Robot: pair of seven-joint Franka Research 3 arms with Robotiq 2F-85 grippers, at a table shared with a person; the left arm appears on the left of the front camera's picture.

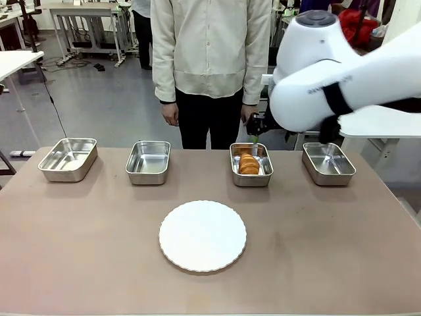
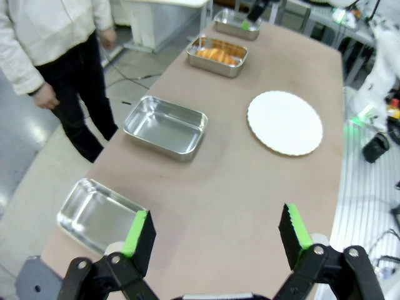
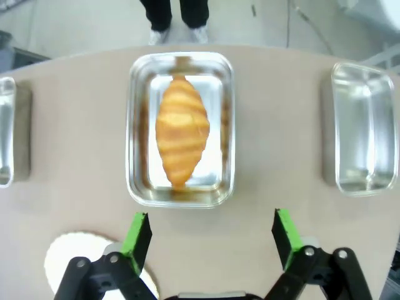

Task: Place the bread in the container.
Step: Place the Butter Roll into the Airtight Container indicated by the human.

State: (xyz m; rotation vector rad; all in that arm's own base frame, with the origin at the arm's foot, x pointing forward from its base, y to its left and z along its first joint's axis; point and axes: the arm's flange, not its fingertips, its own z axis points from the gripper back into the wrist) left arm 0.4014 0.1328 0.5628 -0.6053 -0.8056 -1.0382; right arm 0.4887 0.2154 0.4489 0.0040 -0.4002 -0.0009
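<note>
The bread (image 3: 182, 130), a golden-brown croissant, lies lengthwise inside a shiny steel container (image 3: 180, 199). In the front view this container (image 1: 250, 179) is third from the left, with the bread (image 1: 248, 163) in it. My right gripper (image 3: 210, 232) hovers open above the container's near edge, with nothing between its green pads; it hangs just over the pan's far rim in the front view (image 1: 255, 140). My left gripper (image 2: 216, 230) is open and empty, high over the table's left end, and from there the bread (image 2: 215, 54) shows far off.
Three empty steel pans (image 1: 68, 159) (image 1: 148, 162) (image 1: 328, 163) share the row at the far side. A round white plate (image 1: 202, 236) sits mid-table. A person (image 1: 210, 66) stands behind the table, hands hanging at their sides.
</note>
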